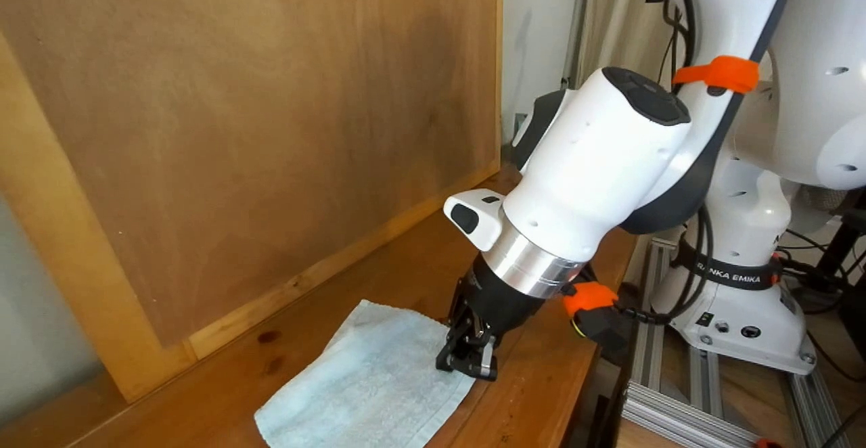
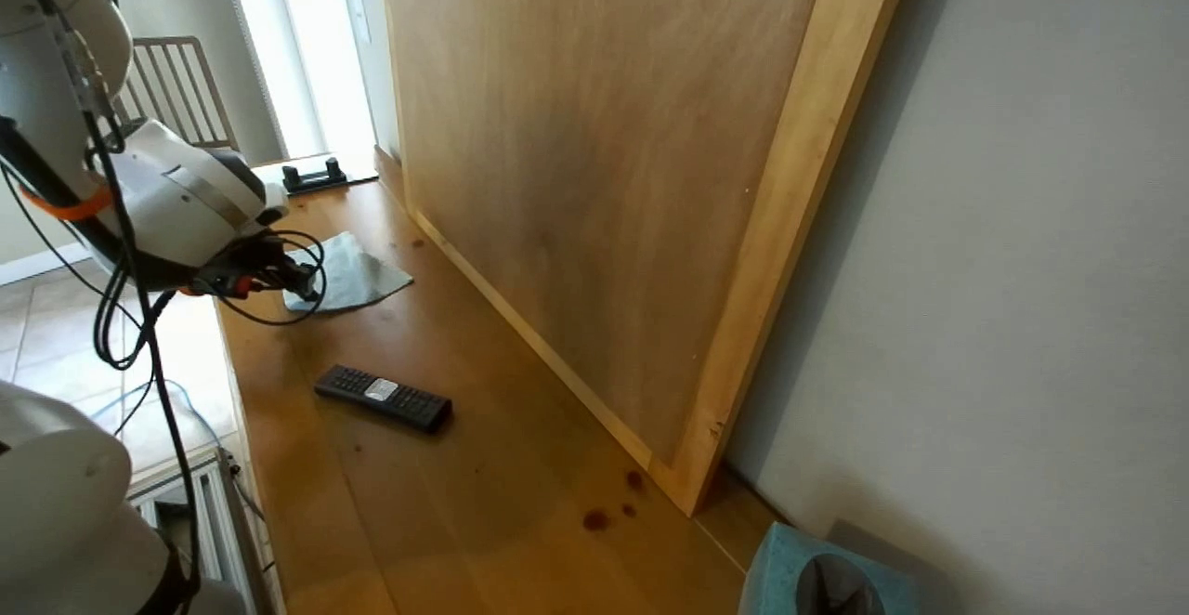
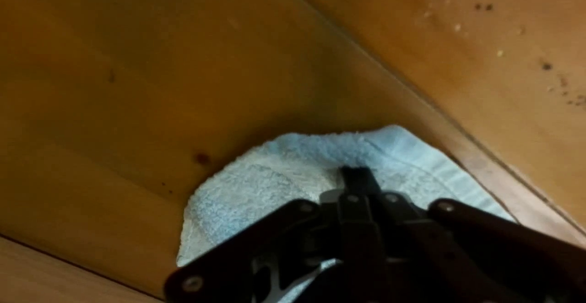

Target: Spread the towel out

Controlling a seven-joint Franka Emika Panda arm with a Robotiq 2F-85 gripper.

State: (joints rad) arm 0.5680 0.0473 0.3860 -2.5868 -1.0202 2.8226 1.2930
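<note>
The towel (image 1: 379, 373) is a pale blue-white cloth lying mostly flat on the wooden table, with slight wrinkles. In an exterior view the towel (image 2: 358, 276) shows one corner, on the panel side, raised a little. My gripper (image 1: 467, 370) points down at the towel's edge on the robot's side. From the wrist view, the gripper (image 3: 359, 171) has its fingers together, their tips against the cloth. Just beyond the tips the towel (image 3: 256, 193) ripples along its hem. Whether any cloth is pinched between the tips cannot be made out. The arm hides part of the towel.
A tall wooden panel (image 1: 270, 130) stands along the table's far side. A black remote-like bar (image 2: 383, 398) lies on the table (image 2: 483, 503) some way from the towel. Beyond it, a teal box (image 2: 822, 578) is by the wall. A black fixture (image 2: 316, 176) sits at the opposite end.
</note>
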